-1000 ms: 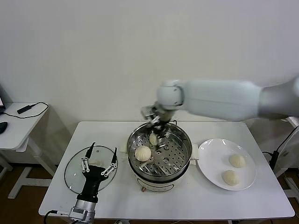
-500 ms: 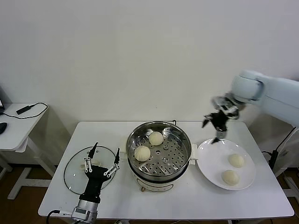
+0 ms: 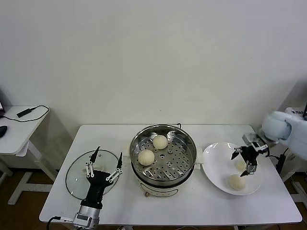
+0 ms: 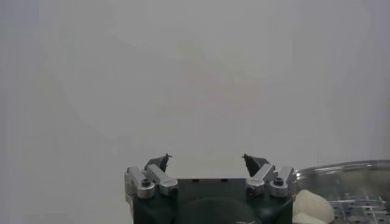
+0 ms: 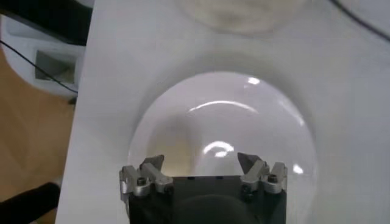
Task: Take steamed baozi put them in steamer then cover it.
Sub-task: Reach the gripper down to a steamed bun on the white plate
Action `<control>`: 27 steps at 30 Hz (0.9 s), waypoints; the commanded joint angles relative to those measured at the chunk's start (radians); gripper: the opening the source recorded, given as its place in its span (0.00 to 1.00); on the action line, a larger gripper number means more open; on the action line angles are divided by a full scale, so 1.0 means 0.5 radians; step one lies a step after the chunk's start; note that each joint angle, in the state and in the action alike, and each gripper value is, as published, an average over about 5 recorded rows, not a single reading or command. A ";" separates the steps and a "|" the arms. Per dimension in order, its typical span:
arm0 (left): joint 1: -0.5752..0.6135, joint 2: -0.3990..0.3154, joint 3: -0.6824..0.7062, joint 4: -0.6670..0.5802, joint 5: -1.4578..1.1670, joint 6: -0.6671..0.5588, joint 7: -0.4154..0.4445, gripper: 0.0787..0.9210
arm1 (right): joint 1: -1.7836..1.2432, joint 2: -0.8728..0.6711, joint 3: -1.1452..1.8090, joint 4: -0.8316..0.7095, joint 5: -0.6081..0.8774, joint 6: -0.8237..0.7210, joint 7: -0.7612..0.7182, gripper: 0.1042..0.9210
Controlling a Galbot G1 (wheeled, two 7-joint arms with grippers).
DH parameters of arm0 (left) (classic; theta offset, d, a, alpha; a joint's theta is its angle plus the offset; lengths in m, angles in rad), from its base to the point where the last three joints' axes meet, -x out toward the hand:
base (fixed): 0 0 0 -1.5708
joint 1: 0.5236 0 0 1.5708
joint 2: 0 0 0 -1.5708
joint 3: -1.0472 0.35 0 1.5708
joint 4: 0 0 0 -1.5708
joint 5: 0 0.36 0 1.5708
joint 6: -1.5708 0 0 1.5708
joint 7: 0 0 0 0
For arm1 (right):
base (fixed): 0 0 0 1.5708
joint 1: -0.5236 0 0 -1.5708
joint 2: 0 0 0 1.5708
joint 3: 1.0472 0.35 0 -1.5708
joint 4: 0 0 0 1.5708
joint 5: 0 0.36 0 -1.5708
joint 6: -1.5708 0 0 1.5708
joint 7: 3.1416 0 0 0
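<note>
the round clear glass cover (image 3: 91,172) lies on the white table (image 3: 192,211), the left gripper (image 3: 103,165) spread empty above it. two cream-white baozi (image 3: 146,157) sit in the shiny steel steamer (image 3: 164,155) — two wait on the flat white plate (image 3: 218,163). the right gripper (image 3: 243,162) hangs wide open, empty, just over them; covering comes last.

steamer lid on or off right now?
Off. The round clear glass lid lies flat on the white table, left of the open shiny steel steamer pot, which holds two cream-white buns.
</note>
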 commanded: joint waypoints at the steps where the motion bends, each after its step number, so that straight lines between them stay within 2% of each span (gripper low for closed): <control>1: 0.007 0.002 -0.004 0.002 0.001 0.000 0.000 0.88 | -0.408 0.014 0.240 -0.143 -0.114 0.052 0.046 0.88; 18: 0.007 -0.001 -0.009 0.040 0.003 -0.011 -0.001 0.88 | -0.441 0.096 0.267 -0.208 -0.159 0.052 0.047 0.87; 27: 0.005 0.007 -0.016 0.040 -0.004 -0.013 -0.004 0.88 | -0.265 0.050 0.210 -0.113 -0.122 0.058 0.030 0.71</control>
